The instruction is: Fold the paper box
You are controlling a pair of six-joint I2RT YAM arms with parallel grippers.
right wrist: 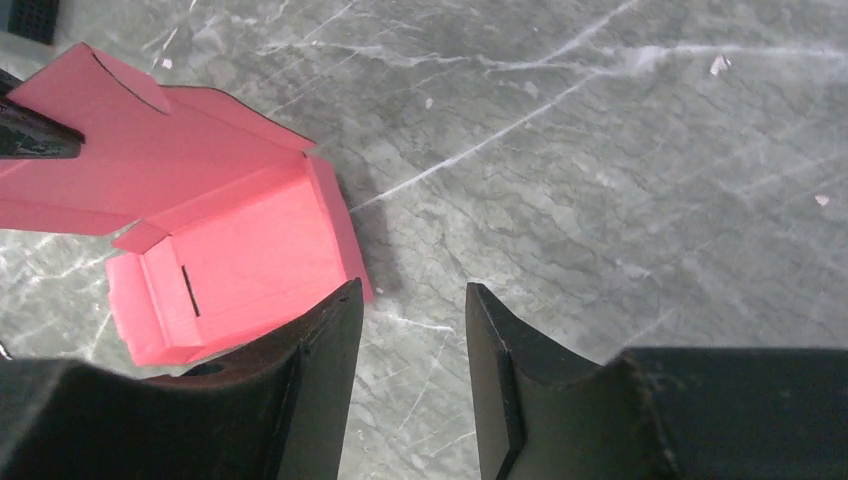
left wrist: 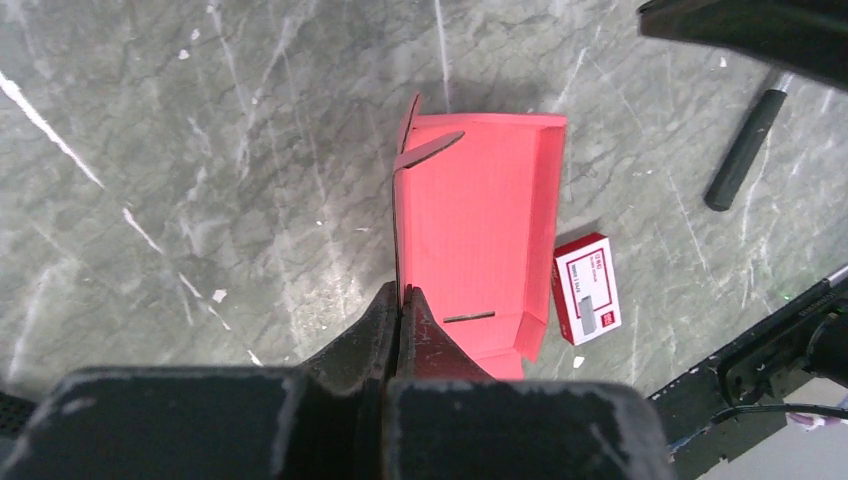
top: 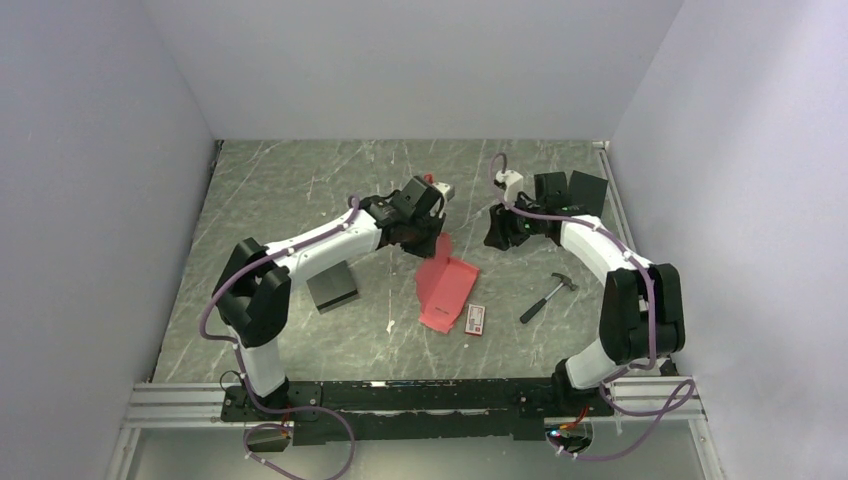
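Note:
The red-pink paper box (top: 446, 290) lies partly folded on the marble table, its far end lifted. My left gripper (left wrist: 402, 296) is shut on the box's upright left side wall (left wrist: 397, 230), with the tray-like floor (left wrist: 480, 220) spreading to the right of it. In the top view this gripper (top: 426, 236) sits over the box's far end. My right gripper (right wrist: 410, 296) is open above bare table, just right of the paper box (right wrist: 240, 240), and nothing lies between its fingers. From above, the right gripper (top: 500, 236) stands apart from the box, to its right.
A small red-and-white packet (top: 475, 319) lies beside the box's near right corner. A black-handled hammer (top: 548, 296) rests further right. A grey metal block (top: 332, 287) stands by the left arm. A black box (top: 587, 192) sits at the back right.

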